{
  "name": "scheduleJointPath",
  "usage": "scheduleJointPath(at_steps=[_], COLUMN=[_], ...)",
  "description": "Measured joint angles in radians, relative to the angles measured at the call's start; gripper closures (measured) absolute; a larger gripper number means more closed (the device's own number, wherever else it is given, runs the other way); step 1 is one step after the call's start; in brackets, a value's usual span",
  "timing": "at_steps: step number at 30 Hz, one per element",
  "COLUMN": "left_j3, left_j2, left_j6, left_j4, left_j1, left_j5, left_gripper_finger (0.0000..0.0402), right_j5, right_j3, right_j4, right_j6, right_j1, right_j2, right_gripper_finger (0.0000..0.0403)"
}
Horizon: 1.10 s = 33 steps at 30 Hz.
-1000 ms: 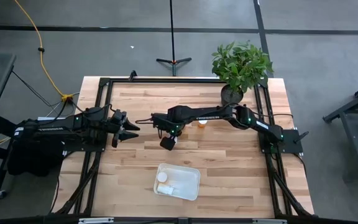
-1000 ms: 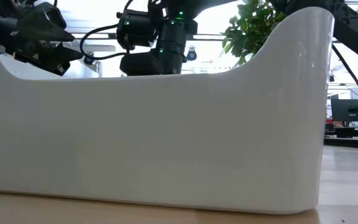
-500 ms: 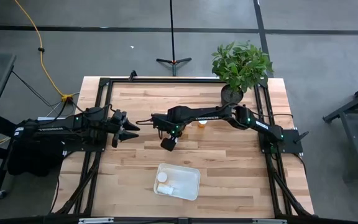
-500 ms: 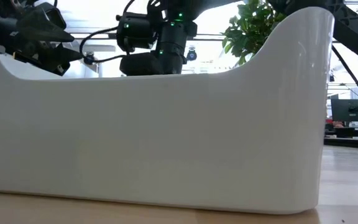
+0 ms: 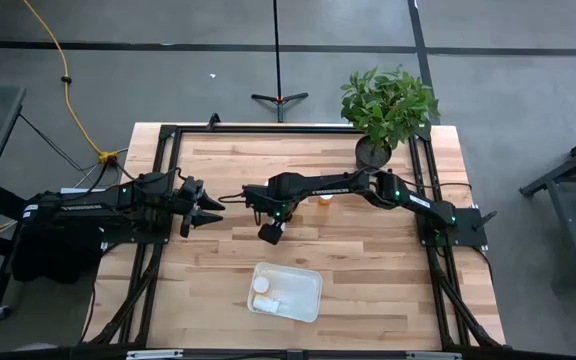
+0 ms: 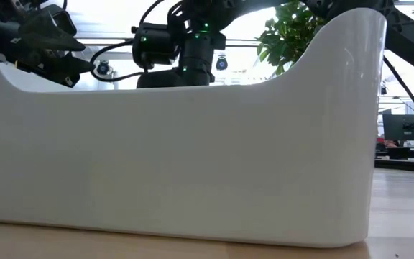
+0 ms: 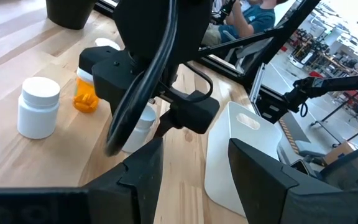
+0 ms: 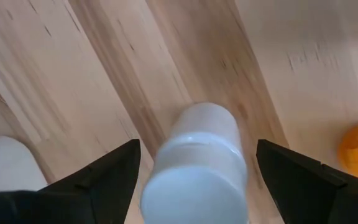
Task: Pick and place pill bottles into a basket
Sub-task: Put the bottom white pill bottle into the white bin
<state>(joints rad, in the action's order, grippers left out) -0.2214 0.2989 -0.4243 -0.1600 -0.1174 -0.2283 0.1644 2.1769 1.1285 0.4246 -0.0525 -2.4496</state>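
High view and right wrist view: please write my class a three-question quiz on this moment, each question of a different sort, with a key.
1. True or false: the right tool is shut on the white bottle.
2. What does the basket hold? A: nothing. B: at least one white-capped bottle. C: an orange cloth.
3. Fill in: the fingers of the left tool, which waits at the table's left side, stand ____.

Key
1. False: its fingers stand apart, one on each side of the white bottle.
2. B.
3. Open.
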Motion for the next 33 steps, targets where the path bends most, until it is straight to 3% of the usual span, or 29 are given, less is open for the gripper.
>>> scheduleJointPath(at_steps=[11, 24, 33], left_j3=[0.0, 0.0, 0.0], left_j2=[0.0, 0.0, 0.0], left_j6=[0.0, 0.0, 0.0], left_j4=[0.0, 0.0, 0.0], left_j1=[0.0, 0.0, 0.0], left_j5=[0.0, 0.0, 0.0], left_gripper_finger=[0.0186, 0.0186, 0.0186], right_j5=[-0.033, -0.031, -0.029], right_j3=[0.0, 0.0, 0.0], right_j4=[0.002, 0.003, 0.02], right_j6=[-0.014, -0.015, -0.009], right_j1=[0.0, 0.0, 0.0], right_j2=[0.0, 0.002, 0.002], right_gripper_finger=[0.0112, 0.0237, 0.0238])
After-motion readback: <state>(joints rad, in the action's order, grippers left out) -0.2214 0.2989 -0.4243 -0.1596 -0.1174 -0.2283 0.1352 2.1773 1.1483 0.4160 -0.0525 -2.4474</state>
